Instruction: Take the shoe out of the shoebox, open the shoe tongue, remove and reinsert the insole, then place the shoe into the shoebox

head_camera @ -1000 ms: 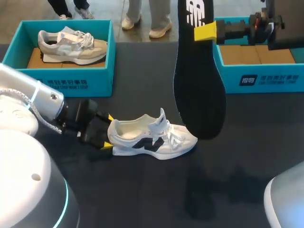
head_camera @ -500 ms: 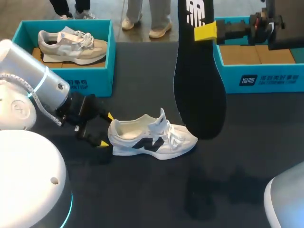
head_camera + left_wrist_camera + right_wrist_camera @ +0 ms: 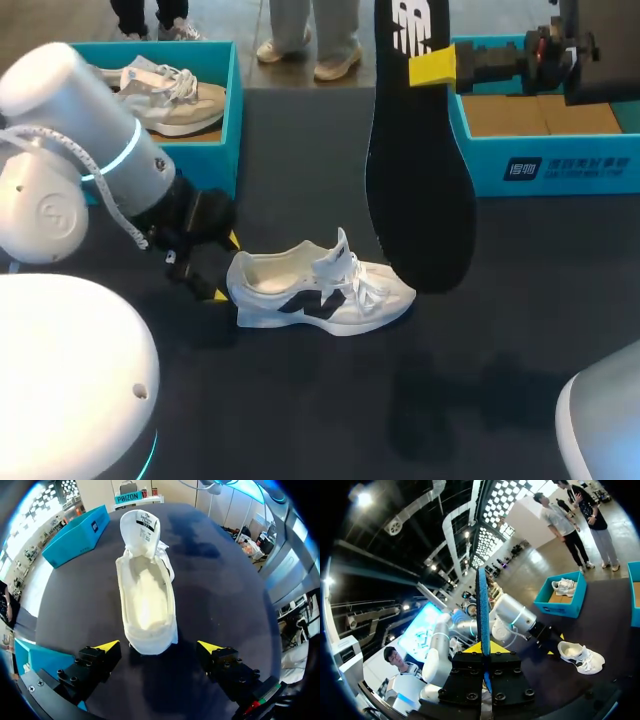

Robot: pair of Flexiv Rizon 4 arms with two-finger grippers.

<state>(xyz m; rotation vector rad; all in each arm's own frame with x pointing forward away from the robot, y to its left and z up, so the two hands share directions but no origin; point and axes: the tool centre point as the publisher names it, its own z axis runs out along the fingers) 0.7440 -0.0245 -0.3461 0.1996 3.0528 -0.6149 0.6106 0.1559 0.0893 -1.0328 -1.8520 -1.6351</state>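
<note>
shoe [image 3: 320, 292] mid-table | left claw [image 3: 224, 268] behind heel | insole [image 3: 420, 170] above toe

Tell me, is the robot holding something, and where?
The right gripper pinches the black insole near its upper, narrower end. The left gripper is open behind the white shoe, holding nothing.

Print on shoebox [image 3: 590, 160] wall, logo on insole [image 3: 420, 180]

A dark table [image 3: 300, 410] carries a white shoe [image 3: 318, 293] standing on its sole near the middle, toe pointing right. At the far edge sit the left teal shoebox [image 3: 215, 165] and the right teal shoebox [image 3: 560, 165], well apart
</note>
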